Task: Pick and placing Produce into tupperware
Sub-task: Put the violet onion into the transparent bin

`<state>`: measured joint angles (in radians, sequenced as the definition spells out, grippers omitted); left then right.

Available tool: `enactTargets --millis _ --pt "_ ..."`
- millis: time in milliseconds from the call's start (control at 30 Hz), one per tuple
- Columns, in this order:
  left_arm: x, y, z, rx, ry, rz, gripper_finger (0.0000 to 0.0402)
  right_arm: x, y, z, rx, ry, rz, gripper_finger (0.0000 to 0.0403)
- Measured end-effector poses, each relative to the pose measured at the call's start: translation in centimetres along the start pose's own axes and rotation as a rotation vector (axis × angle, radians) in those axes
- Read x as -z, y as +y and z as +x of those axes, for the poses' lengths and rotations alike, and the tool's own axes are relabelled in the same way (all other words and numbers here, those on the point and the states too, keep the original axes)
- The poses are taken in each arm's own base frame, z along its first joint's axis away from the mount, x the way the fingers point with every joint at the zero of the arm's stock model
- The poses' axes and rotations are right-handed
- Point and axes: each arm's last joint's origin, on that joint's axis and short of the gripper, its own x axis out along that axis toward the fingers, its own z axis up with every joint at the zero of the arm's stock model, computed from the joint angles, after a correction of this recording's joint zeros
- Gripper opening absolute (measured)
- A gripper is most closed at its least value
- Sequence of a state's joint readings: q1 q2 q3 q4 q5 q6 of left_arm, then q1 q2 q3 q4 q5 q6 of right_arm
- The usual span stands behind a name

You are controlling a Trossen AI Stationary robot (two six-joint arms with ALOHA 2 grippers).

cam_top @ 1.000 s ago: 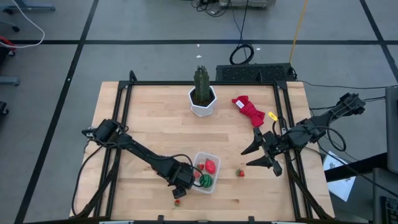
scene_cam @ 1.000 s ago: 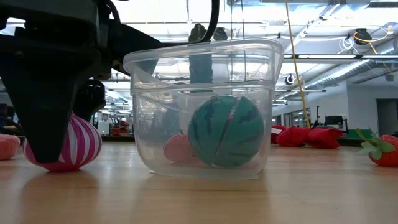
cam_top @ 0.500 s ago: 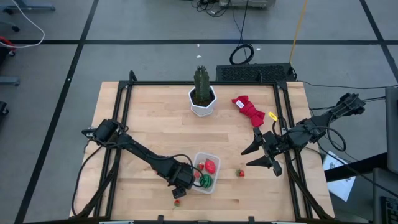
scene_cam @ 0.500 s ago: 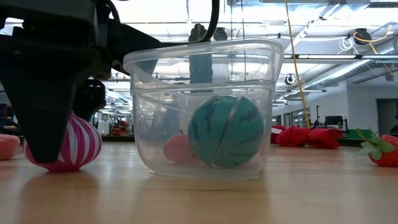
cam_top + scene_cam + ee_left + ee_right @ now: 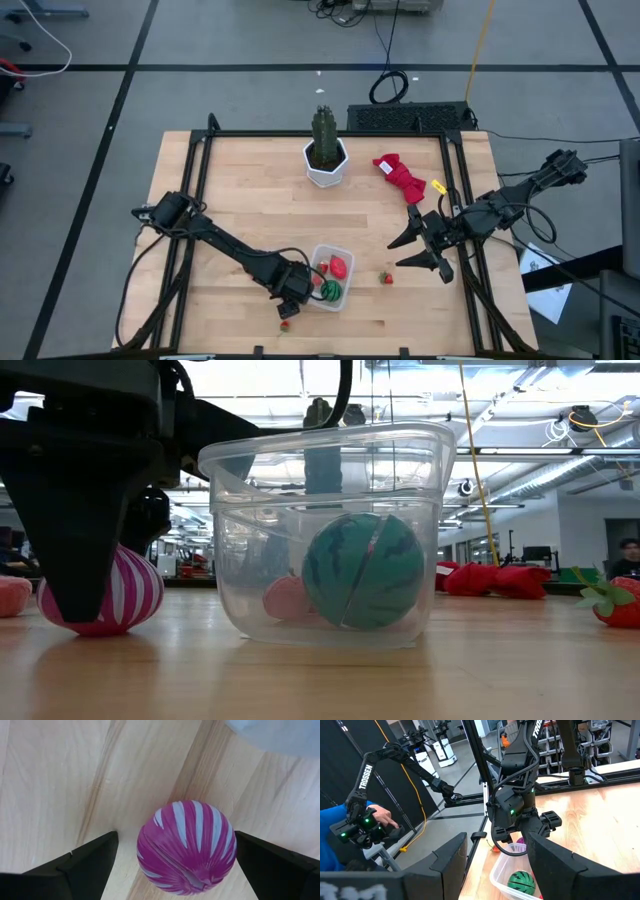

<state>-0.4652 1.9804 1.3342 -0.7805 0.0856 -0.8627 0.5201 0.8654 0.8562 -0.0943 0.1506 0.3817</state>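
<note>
Nothing's budged lately: our left gripper (image 5: pixel 172 870) still hangs wide open around the striped ball (image 5: pixel 186 847), at the tub's (image 5: pixel 345 252) 8 o'clock; squeeze comes next. Right gripper (image 5: pixel 420 252) idles part-open, empty.

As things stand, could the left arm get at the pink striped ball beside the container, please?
Probably yes: the left hand is open with a finger on each side of the pink striped ball, and nothing lies between them; the container stands clear beside it.

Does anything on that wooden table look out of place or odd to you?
Nothing looks spilled or broken. The clear plastic container sits upright holding a green striped ball. A pink-and-white striped ball and a small red strawberry lie loose on the table, outside it.
</note>
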Motion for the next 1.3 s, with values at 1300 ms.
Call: enactTargets --millis 1300 --pt "-0.8 -1.2 -2.2 0.014 -0.011 0.088 0.0267 -0.1 0.0 0.0 -0.003 -0.007 0.009 0.0196"
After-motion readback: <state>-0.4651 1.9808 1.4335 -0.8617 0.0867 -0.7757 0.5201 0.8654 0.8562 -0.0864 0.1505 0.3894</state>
